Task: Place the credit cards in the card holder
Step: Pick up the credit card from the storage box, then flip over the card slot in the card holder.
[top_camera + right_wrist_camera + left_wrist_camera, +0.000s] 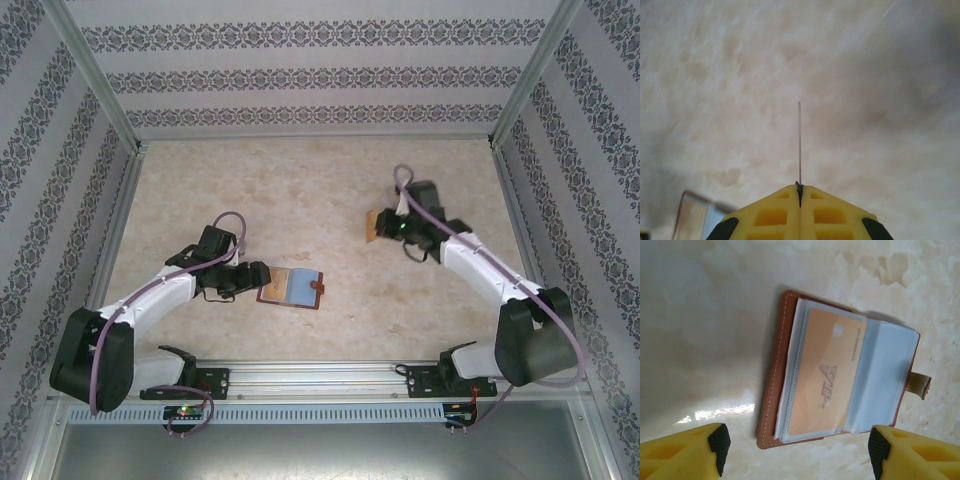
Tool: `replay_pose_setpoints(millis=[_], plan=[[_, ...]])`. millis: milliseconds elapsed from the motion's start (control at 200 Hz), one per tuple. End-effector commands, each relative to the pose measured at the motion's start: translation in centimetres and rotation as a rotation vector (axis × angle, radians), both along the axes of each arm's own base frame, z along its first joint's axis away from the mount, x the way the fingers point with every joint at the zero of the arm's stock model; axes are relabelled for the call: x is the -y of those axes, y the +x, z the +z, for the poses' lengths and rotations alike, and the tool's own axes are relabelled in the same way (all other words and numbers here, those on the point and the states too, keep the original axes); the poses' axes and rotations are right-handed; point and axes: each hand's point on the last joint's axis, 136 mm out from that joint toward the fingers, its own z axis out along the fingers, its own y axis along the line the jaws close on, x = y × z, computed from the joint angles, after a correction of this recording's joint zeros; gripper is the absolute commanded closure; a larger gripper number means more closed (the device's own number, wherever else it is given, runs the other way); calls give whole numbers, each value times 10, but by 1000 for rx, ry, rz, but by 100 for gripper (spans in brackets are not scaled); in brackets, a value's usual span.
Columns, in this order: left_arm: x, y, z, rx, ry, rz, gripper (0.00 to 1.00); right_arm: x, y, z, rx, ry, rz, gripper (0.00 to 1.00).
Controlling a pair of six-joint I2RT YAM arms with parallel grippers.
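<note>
Right gripper (800,192) clenched on a thin credit card (799,145), edge-on ahead. Left gripper (799,446) spread wide; just ahead, reddish-brown card holder (771,390) open, orange VIP card (825,380) sleeved inside.

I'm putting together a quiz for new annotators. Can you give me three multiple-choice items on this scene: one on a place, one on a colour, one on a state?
1. Where does the card holder lie?
A. just ahead of the left gripper
B. against the back wall
C. under the right arm's base

2. What colour is the VIP card in the open holder?
A. blue
B. black
C. orange

3. How is the right gripper?
A. wide open
B. shut on a thin card
C. shut on the card holder

Answers:
1 A: the left wrist view shows the holder between that gripper's spread fingertips.
2 C: its face is plainly orange.
3 B: the jaws meet, with the card standing edge-on between them.
</note>
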Motion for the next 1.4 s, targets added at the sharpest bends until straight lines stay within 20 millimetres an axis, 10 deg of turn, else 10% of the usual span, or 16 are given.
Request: replay_pose_setpoints(millis=[0, 415, 774, 1394], plan=[[12, 7, 9, 29, -75, -16, 26, -45, -17, 13, 2, 220, -1, 100], [4, 9, -6, 10, 47, 1, 29, -119, -98, -1, -46, 269, 73, 100], [3, 13, -13, -10, 77, 15, 30, -162, -101, -25, -15, -27, 201, 100], [8, 19, -27, -61, 81, 10, 30, -123, -117, -49, -47, -287, 122, 100]])
